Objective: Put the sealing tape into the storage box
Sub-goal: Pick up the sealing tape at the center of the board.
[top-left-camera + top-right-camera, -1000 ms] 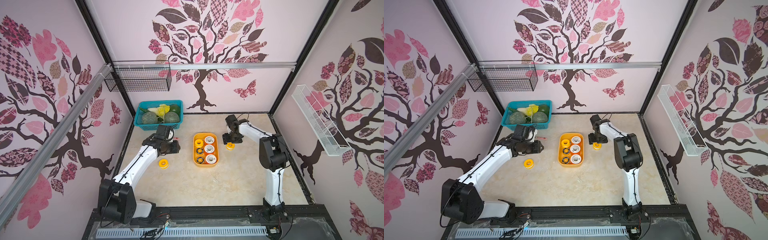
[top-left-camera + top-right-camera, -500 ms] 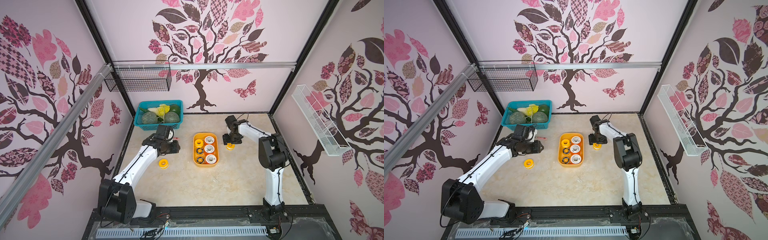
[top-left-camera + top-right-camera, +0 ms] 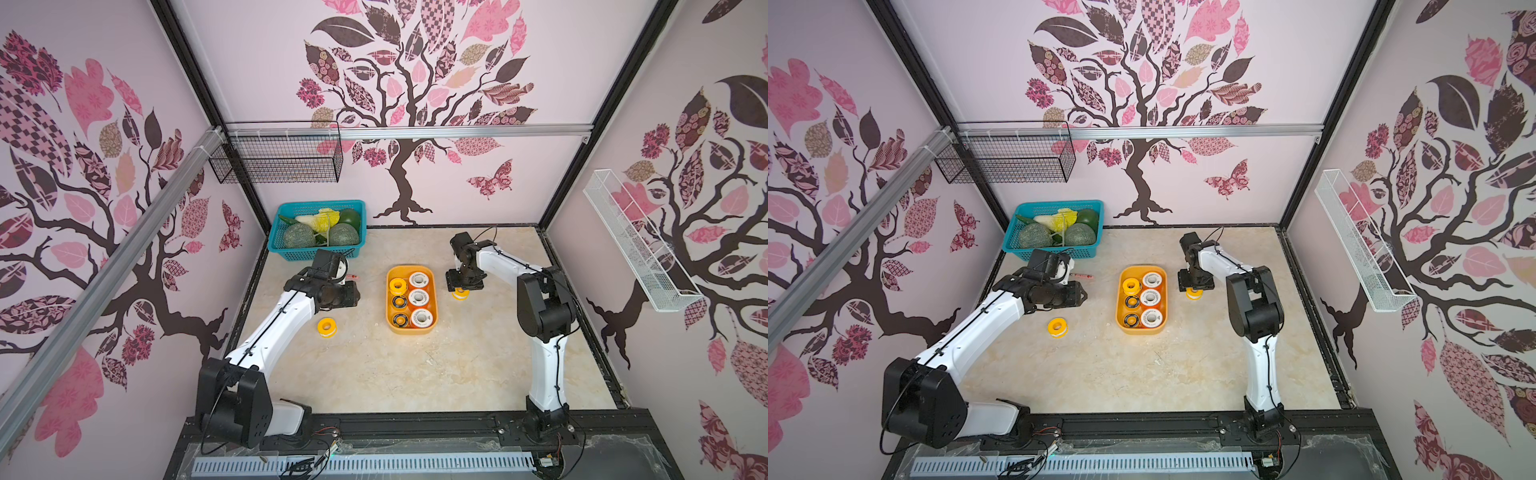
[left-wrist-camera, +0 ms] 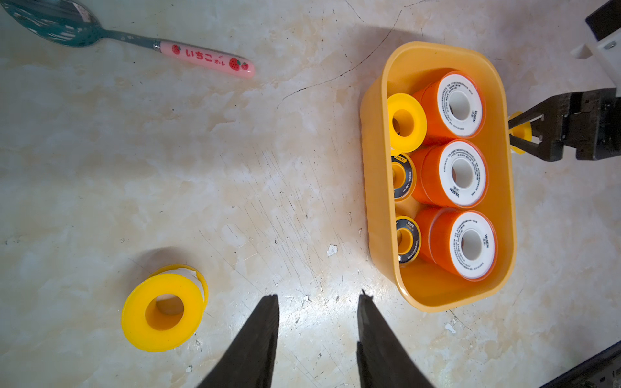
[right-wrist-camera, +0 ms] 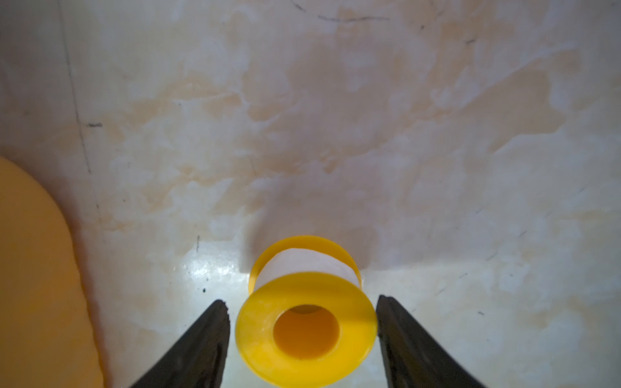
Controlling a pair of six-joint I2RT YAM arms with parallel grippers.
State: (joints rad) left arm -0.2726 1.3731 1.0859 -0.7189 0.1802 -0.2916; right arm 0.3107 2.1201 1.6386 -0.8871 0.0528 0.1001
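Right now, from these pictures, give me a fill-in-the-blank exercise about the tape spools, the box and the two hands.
1. The right hand is open around a ___ spool.
2. The left hand is open and holds ___.
3. In the storage box, ___ orange spools show white faces.
4. The spoon has a ___ handle.
Missing words: yellow; nothing; three; pink.

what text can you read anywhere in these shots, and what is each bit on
"いちご" with a smaller "オ・レ": pink spoon handle, left wrist view.
"VASEN": white face of each orange-rimmed spool in the storage box; the fine print around it is too small to read.
Black-faced spools: lettering there, too small to read.
Top views and right wrist view: nothing legible.
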